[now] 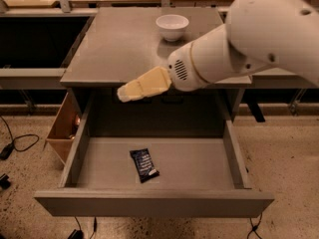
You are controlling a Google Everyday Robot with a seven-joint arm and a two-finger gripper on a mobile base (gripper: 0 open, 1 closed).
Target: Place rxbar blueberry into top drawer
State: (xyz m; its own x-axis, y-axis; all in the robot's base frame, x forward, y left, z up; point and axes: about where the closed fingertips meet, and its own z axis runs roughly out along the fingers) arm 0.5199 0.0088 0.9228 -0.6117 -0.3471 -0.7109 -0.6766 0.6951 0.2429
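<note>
Camera view: snack bar (pixel 144 165) lies flat in open drawer (pixel 199 163), lower centre, so placing looks done. Gripper (pixel 124 92) hovers above it mid-frame, carrying nothing; apart or together, can't tell.

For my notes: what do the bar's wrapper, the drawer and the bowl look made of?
Bar: dark, slightly glossy film wrapper, probably plastic foil; it catches light and carries white print. Drawer: matte grey in a flat even colour, looks like painted metal or laminate; cannot tell which. Bowl: smooth white, likely ceramic or plastic. The gripper hovers above the drawer's back, apart from the bar.
</note>
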